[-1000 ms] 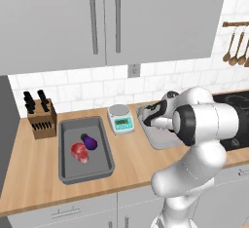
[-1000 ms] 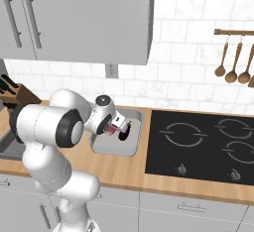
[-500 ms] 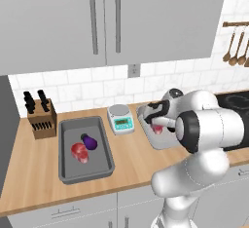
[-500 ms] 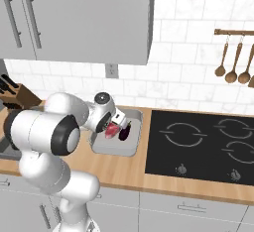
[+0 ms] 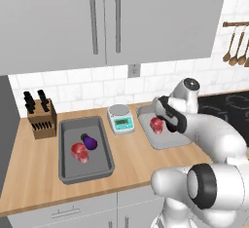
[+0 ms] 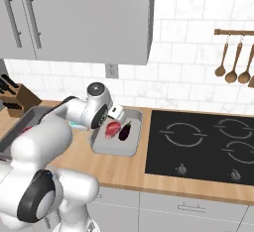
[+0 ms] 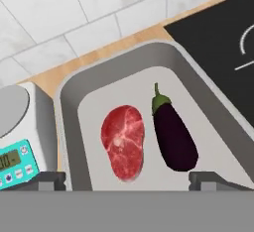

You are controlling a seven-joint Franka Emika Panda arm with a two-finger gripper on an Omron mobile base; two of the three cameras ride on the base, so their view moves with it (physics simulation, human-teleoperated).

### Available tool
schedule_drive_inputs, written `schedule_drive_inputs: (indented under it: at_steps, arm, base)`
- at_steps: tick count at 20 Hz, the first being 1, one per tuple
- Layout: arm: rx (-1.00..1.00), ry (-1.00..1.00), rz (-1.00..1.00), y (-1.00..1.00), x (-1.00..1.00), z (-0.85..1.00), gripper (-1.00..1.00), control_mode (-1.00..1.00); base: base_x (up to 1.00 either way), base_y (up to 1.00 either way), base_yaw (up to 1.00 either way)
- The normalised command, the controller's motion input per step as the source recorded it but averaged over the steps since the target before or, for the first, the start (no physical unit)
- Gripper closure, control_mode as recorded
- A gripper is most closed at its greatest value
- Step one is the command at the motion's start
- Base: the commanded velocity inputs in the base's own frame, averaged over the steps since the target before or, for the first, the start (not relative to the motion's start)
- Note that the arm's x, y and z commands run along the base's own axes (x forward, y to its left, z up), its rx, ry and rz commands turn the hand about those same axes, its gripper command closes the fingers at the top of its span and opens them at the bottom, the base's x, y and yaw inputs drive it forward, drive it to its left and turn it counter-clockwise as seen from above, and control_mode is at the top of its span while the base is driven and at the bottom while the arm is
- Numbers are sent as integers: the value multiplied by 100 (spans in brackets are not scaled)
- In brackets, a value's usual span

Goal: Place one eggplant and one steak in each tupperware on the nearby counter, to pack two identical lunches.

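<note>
A long wooden counter (image 5: 29,173) runs under grey wall cabinets, with white tile behind it and a black stovetop (image 6: 203,146) at its right end. Two grey tupperware trays sit on the wood. The left tupperware (image 5: 65,166), beside a knife block (image 5: 41,117), holds a steak (image 5: 80,152) and an eggplant (image 5: 89,142) that look to be touching. A small kitchen scale (image 5: 121,119) stands between the trays. The right tupperware (image 7: 69,97) holds a second steak (image 7: 123,142) and a second eggplant (image 7: 172,136) lying side by side, slightly apart. The gripper (image 7: 127,180) hangs above this tray with its jaws spread wide, holding nothing.
</note>
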Motion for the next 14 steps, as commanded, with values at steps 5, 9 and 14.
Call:
schedule_drive_inputs:
  at_steps: [5,9,14]
  arm:
    - [1,-9,0,-29,-98,37,-100,-100]
    - [4,-14,0,-42,-100,22,-100,-100]
    - [3,-12,0,-38,-100,20,-100,-100]
  base:
    - [0,0,0]
    - [0,0,0]
    - [0,0,0]
